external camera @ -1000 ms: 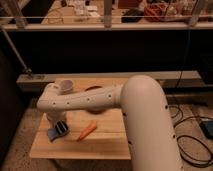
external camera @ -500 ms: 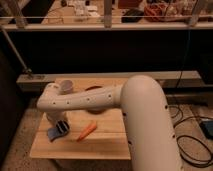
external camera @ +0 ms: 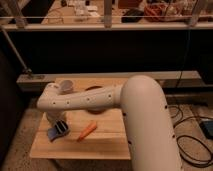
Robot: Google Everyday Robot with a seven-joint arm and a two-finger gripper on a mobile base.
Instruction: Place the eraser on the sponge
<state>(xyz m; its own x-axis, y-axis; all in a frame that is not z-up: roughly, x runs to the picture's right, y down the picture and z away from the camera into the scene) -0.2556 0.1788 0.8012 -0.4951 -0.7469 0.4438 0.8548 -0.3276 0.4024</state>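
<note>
At lower left of the frame the gripper [external camera: 58, 122] hangs over the one blue sponge [external camera: 52, 133], with the one dark eraser [external camera: 62, 127] at the sponge's right end. Whether the gripper clasps the eraser or has let it go, I cannot tell. The wooden table [external camera: 102, 146] also holds one orange carrot [external camera: 87, 131] and one pale cup [external camera: 66, 86].

**One camera, high behind the arm**

The only view looks down and forward from above the table [external camera: 100, 145], with the arm [external camera: 145, 115] close and filling the right. It faces the ledge [external camera: 175, 77] behind the table. The gripper [external camera: 58, 125] sits over the table's left end.
</note>
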